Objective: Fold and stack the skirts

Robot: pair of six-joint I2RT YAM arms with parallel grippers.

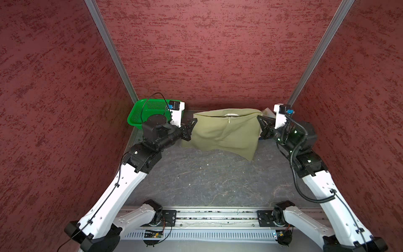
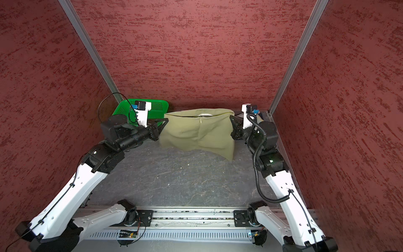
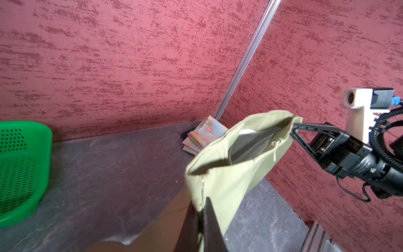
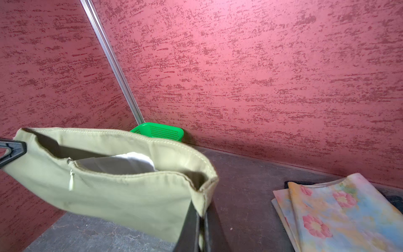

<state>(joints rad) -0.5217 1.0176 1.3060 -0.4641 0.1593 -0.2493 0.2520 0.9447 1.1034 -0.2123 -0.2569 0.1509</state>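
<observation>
Between my two claws hangs the olive skirt (image 1: 224, 135), left claw (image 1: 194, 121) and right claw (image 1: 259, 118) each clamped on a waistband corner. My call: keep it taut, lower evenly, lay it flat.

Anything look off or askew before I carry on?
Only the olive-green skirt: pinched at its waistband ends by the left end effector and right end effector, its hem hangs lopsided, sagging lower on the right. The folded floral skirt looks tidy.
</observation>
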